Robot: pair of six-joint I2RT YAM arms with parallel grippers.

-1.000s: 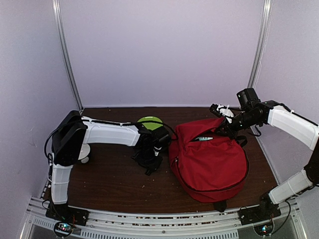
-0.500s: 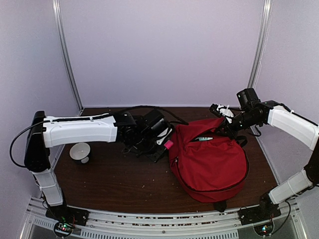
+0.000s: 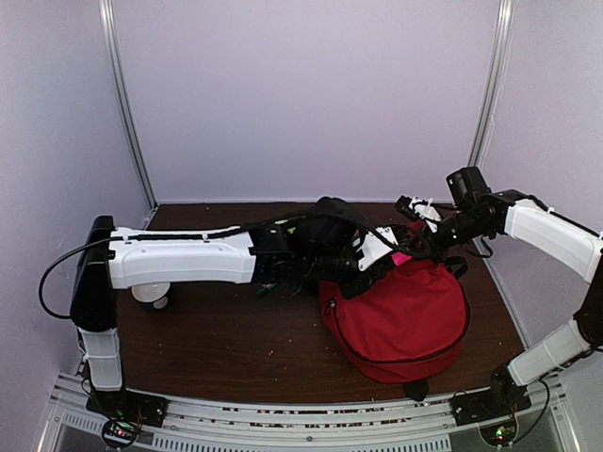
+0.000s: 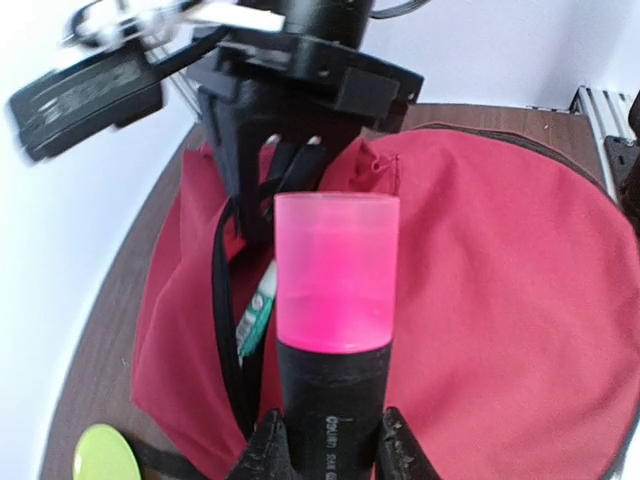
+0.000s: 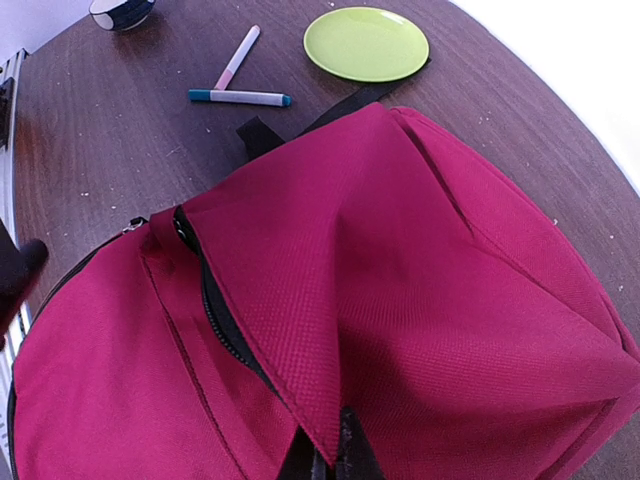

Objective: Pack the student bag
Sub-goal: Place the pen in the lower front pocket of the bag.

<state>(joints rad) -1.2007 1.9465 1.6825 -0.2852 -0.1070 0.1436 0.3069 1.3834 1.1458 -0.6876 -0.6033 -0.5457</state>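
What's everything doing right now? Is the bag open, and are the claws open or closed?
student bag, unzipped, flap pulled up.
right gripper, shut on the bag's flap.
left gripper, shut on the pink highlighter.
pink highlighter, capped, held over the bag.
green plate, empty, on the table.
teal marker, lying flat on the table.

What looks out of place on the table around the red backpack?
Nothing spilled or damaged. A pink pen and a teal pen lie loose near the green plate, and pale specks dot the table.
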